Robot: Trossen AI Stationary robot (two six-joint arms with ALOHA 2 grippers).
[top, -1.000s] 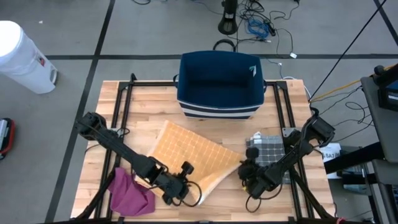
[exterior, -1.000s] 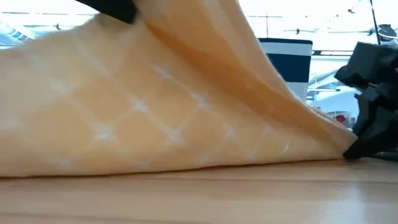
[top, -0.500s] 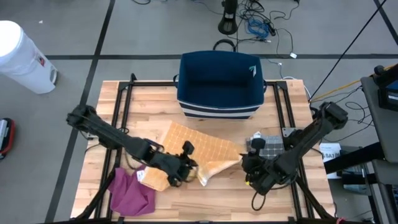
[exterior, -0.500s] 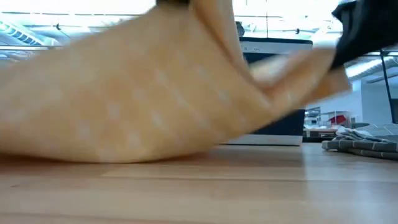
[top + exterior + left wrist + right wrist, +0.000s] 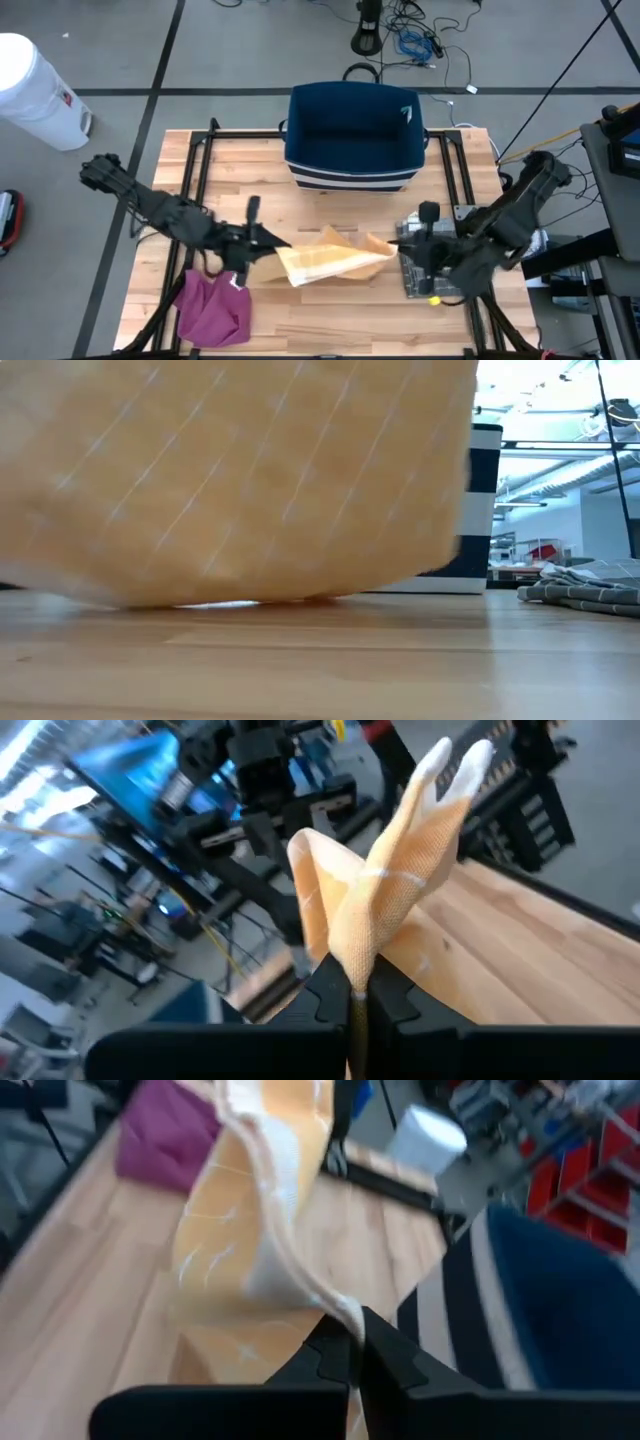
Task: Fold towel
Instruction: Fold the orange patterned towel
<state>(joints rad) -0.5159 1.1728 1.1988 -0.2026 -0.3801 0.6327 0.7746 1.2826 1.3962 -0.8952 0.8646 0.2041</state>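
An orange towel (image 5: 330, 258) with thin white grid lines hangs bunched between my two grippers above the middle of the table. My left gripper (image 5: 280, 243) is shut on its left end, my right gripper (image 5: 392, 248) on its right end. In the low view the towel (image 5: 240, 480) fills most of the picture; its lower edge (image 5: 250, 598) reaches down to table height, and I cannot tell whether it touches the wood. My left gripper pinches a folded edge of the towel (image 5: 355, 975) between its two fingers, coming roughly level from the table's left. The cloth rises bunched in several layers past the fingers and sags toward the other gripper. My right gripper pinches a gathered edge of the towel (image 5: 338, 1312) between its two fingers, slanting down from the table's right. From there the cloth runs off in a slack fold and drapes toward the left gripper.
A navy basket (image 5: 355, 135) with white stripes stands at the table's far middle. A purple cloth (image 5: 212, 308) lies crumpled near the front left. A grey checked cloth (image 5: 580, 592) lies on the right, under my right arm. Black frame rails run along both sides.
Both grippers have risen, still shut on the towel, the left also going toward the far edge and tipping up toward level. The towel, which lay spread with its far part on the table, has been drawn up and now hangs bunched between them.
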